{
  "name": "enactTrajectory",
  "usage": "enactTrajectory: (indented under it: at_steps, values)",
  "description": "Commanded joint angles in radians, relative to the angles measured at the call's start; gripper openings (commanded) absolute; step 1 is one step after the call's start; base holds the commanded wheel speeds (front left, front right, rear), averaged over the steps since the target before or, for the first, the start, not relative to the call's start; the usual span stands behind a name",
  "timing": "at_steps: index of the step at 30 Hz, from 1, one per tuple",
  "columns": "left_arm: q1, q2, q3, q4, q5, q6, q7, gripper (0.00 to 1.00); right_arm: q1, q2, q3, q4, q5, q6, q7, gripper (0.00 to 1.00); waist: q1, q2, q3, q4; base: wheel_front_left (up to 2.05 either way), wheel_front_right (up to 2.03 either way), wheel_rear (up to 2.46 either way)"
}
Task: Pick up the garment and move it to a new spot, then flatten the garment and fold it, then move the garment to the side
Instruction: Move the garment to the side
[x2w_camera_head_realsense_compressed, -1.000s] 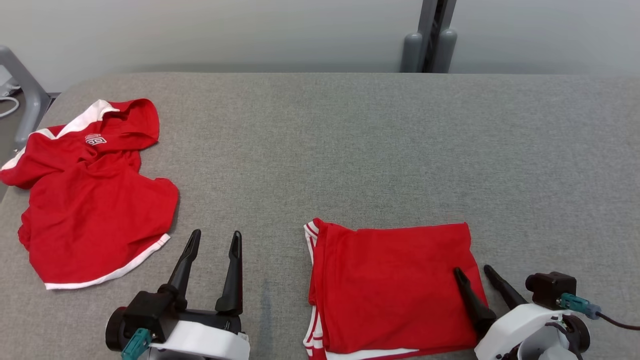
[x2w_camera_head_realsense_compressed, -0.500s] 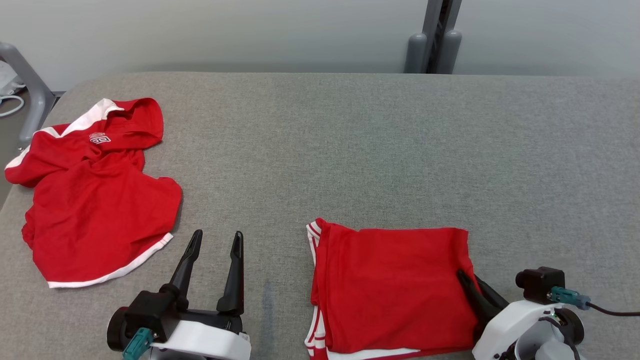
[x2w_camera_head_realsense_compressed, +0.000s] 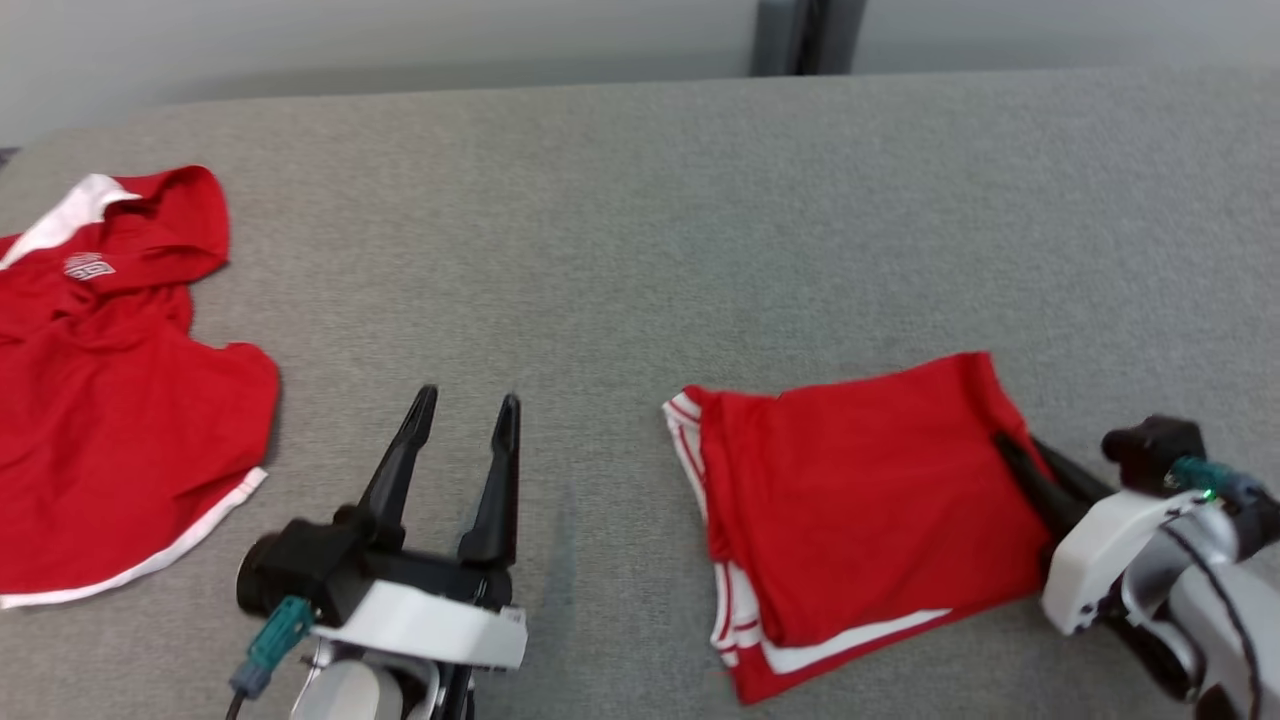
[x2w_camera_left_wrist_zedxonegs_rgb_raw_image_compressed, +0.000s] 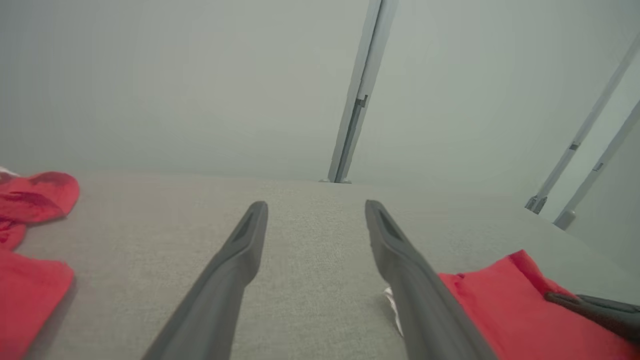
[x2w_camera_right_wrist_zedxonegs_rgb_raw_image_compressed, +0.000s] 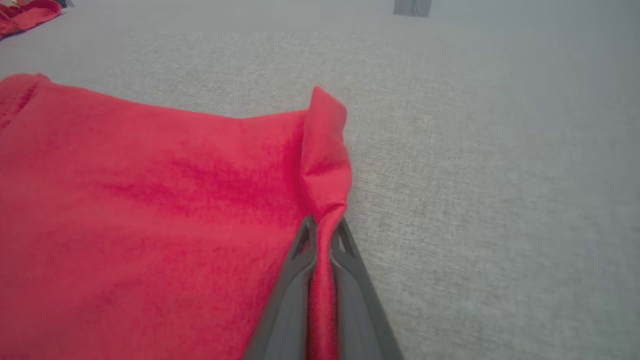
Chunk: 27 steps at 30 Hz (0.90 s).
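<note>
The folded red knit garment with white trim (x2w_camera_head_realsense_compressed: 860, 500) lies on the grey woven fabric surface (x2w_camera_head_realsense_compressed: 640, 220), toward four o'clock in the head view. The right gripper (x2w_camera_head_realsense_compressed: 1015, 445) is pinched together on the garment's three o'clock edge, raising a small ridge of cloth. The left gripper (x2w_camera_head_realsense_compressed: 469, 396), at seven o'clock, has its fingers spread apart above bare surface. A crumpled red shirt with white hem (x2w_camera_head_realsense_compressed: 110, 400) lies at nine o'clock, well apart.
</note>
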Motion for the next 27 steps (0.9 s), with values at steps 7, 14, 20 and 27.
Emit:
enactTrajectory:
  at_steps: [7, 14, 20, 27]
  values:
    - [-0.143, 0.003, -0.054, -0.019, 0.038, -0.020, -0.003, 1.00, -0.121, -0.167, 0.014, -0.026, -0.002, -0.001, 0.029, 0.00, 0.0000, 0.0000, 0.151, -0.111, 0.00, 0.00, 0.00]
    - [-0.271, 0.004, -0.128, -0.033, 0.127, -0.062, -0.003, 1.00, -0.220, -0.316, 0.006, -0.023, 0.007, -0.001, 0.037, 0.00, 0.0000, 0.0000, 0.292, -0.164, 0.00, 0.00, 0.00]
    - [-0.373, 0.003, -0.176, -0.032, 0.155, -0.083, -0.003, 1.00, -0.298, -0.410, -0.057, 0.019, 0.024, -0.001, 0.035, 0.00, 0.0000, 0.0000, 0.403, -0.178, 0.00, 0.00, 0.00]
    - [-0.454, 0.003, -0.206, -0.040, 0.173, -0.098, -0.003, 1.00, -0.381, -0.488, -0.148, 0.088, 0.017, -0.001, 0.043, 0.00, 0.0000, 0.0000, 0.498, -0.168, 0.00, 0.00, 0.00]
